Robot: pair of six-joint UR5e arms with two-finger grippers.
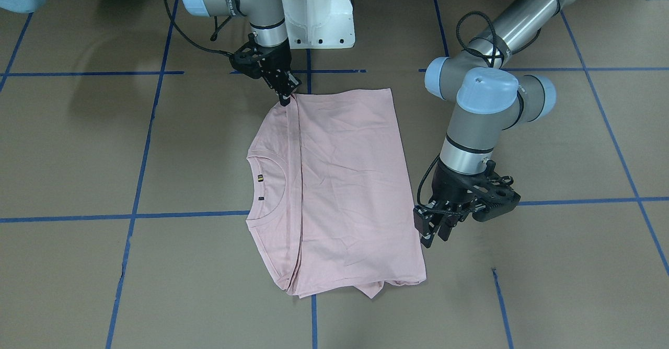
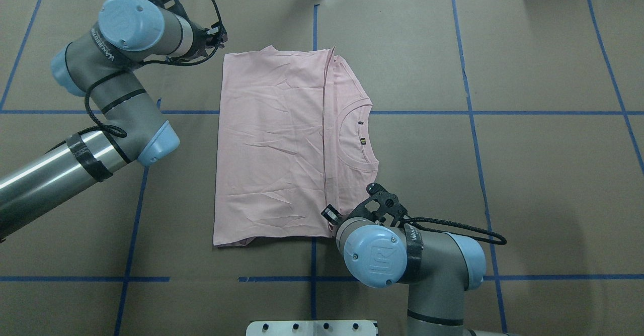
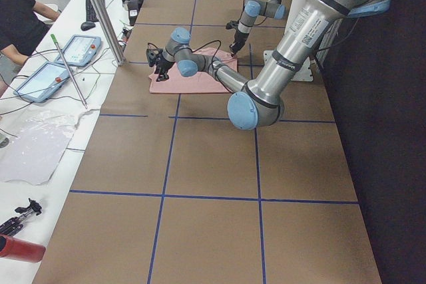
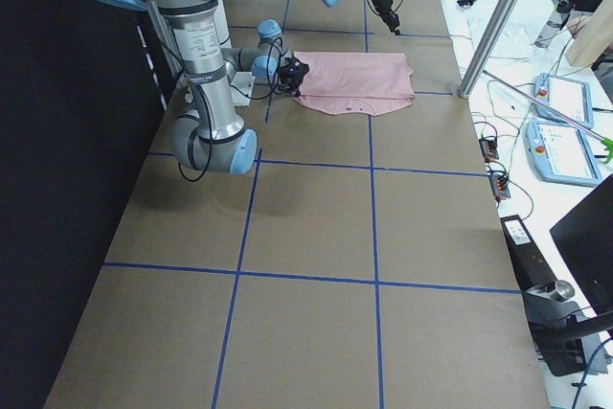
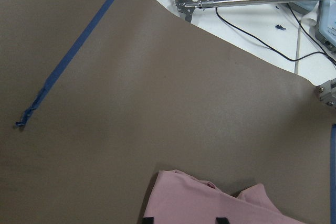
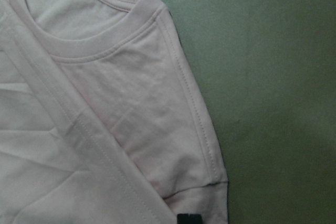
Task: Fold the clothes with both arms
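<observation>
A: What are we handling?

B: A pale pink T-shirt [image 1: 339, 182], lying flat in the middle of the brown table [image 1: 522, 297]. Its lower half is doubled up over the chest, and the hem [image 1: 300, 182] runs straight across just short of the ribbed collar [image 1: 267, 156]. I'd judge it light, limp jersey. It will sag, drape and crease wherever it's unsupported, but there's nothing to break.

A: Where should it be held?

B: At corners and stitched edges, I'd say, two layers pinched at once and both ends lifted together so the fold stays square. A single pinch in the middle would only bunch it.

A: And the arms?

B: The right gripper [image 1: 286, 98] has its fingers together, with the tip on the hem corner nearest the robot. I can't tell whether cloth is caught between them. The left gripper [image 1: 435, 235] sits above the far corner of the folded end. Its fingertips [image 5: 148, 220] are apart above the cloth's edge and hold nothing.

A: Anything nearby?

B: Only blue tape lines [image 1: 183, 216].
</observation>
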